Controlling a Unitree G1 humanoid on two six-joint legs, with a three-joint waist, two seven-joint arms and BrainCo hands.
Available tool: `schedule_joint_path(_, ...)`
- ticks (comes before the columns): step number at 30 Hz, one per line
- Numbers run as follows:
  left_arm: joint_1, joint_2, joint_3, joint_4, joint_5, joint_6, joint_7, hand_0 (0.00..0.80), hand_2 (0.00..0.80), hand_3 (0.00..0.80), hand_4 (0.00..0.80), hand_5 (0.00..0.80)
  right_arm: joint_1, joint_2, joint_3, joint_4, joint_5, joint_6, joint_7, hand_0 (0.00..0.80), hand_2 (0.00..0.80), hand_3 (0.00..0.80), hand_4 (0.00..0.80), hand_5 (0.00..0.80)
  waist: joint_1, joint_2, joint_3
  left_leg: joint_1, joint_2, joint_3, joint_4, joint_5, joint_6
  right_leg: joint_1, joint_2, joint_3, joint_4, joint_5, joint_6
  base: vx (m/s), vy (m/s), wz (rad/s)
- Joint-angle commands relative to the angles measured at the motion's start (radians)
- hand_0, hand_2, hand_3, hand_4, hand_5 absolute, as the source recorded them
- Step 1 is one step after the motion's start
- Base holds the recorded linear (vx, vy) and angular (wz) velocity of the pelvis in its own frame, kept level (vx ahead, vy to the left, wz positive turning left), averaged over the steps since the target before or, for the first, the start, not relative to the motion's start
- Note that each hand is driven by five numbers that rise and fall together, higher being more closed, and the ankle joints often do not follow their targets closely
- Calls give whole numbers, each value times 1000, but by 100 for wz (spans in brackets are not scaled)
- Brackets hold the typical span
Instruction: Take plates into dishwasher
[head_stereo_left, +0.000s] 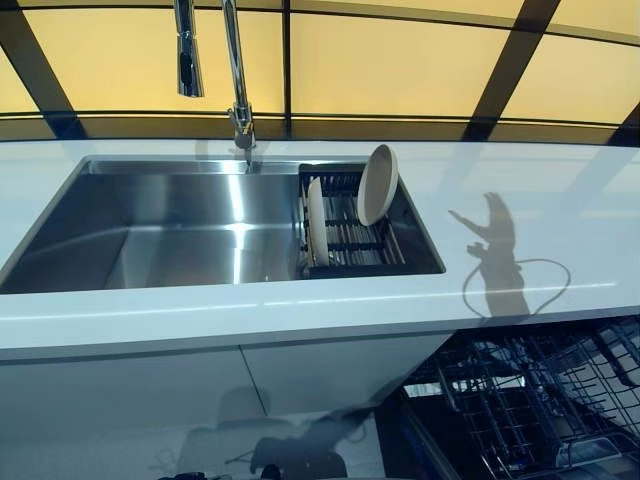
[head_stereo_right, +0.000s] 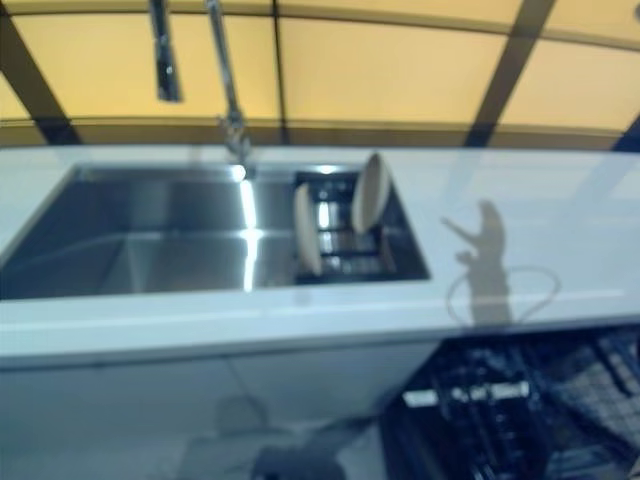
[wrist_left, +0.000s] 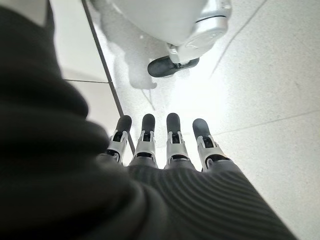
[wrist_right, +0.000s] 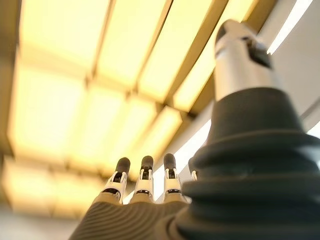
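Nearest you, low on the right, the dishwasher (head_stereo_left: 540, 400) stands open with its wire rack (head_stereo_left: 560, 385) pulled out under the worktop (head_stereo_left: 300, 315) edge. Past that white worktop lies the steel sink (head_stereo_left: 170, 225). At the sink's right end a dark rack (head_stereo_left: 350, 240) holds your two plates on edge: one plate (head_stereo_left: 317, 222) upright at the rack's left side, the other plate (head_stereo_left: 377, 184) leaning at the back right, its rim above the sink edge. The tap (head_stereo_left: 238, 80) rises behind the sink, left of the plates. Your left hand (wrist_left: 160, 145) hangs over the floor (wrist_left: 270, 75), fingers straight and empty. Your right hand (wrist_right: 145, 182) is raised, fingers straight, holding nothing.
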Motion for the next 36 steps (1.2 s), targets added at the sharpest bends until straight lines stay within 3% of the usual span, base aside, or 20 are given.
schedule_joint_path(1,-9,55,-48,17,25,25,13,0,0,0,0,0,-232,-123,215,-79,-471,-66,-87,0,0,0,0,0,62,-36,-32,-25,17,-19,127,-95,28,-127,-85,-24,297,61,102,86,5,6)
schedule_joint_path(3,18,70,-40,-14,32,37,14,0,0,0,0,0,-290,-146,356,-124,-624,-60,-67,0,0,0,0,0,57,-19,-6,15,30,-28,73,-66,22,-203,-68,-22,355,96,119,171,-91,0)
schedule_joint_path(6,19,89,-27,-21,-5,37,11,0,0,0,0,0,-340,-131,466,-111,-783,-118,-66,0,0,0,0,0,54,-28,1,45,45,-35,31,-72,2,-222,-66,-58,135,135,116,129,-209,-7)
schedule_joint_path(8,1,89,-16,-17,-48,39,37,0,0,0,0,0,-390,-121,541,-97,-845,-164,-119,0,0,0,0,0,63,-31,-4,18,54,-37,19,-66,-1,-206,-49,-39,98,127,107,25,-194,0)
schedule_joint_path(10,2,82,-5,-17,-26,38,13,0,0,0,0,0,-389,-124,565,-97,-940,-212,-139,0,0,0,0,0,70,-30,-16,11,56,-29,-12,-44,-12,-184,-44,-60,42,137,107,95,-113,20)
schedule_joint_path(13,17,70,-18,-18,-12,32,-12,0,0,0,0,0,-403,-140,635,-68,-981,-253,-173,0,0,0,0,0,83,-34,-38,-9,49,-45,-46,-22,-17,-159,-29,-50,-13,145,104,128,-72,42)
schedule_joint_path(16,20,61,-17,-12,-2,31,-23,0,0,0,0,0,-379,-137,635,-39,-1027,-281,-186,0,0,0,0,0,87,-29,-46,-28,43,-47,-52,-12,-24,-162,-25,-54,-14,139,101,70,-23,19)
schedule_joint_path(24,27,64,3,3,15,35,-33,0,0,0,0,0,-266,-140,547,-74,-1149,-281,-168,0,0,0,0,0,77,-16,-27,-55,35,-45,-52,-5,-28,-182,-34,-60,-14,143,108,36,-12,2)
schedule_joint_path(29,-11,79,8,2,-7,21,-43,0,0,0,0,0,-250,-118,524,-122,-1170,-229,-133,0,0,0,0,0,66,-2,21,-106,34,-49,-52,10,-30,-236,-39,-54,-14,153,113,-141,-7,1)
schedule_joint_path(36,-8,64,12,-10,-21,20,-44,0,0,0,0,0,-179,-121,469,-152,-1129,-270,-148,0,0,0,0,0,54,6,31,-100,38,-40,-52,5,-30,-236,-41,-46,-14,150,113,7,1,0)
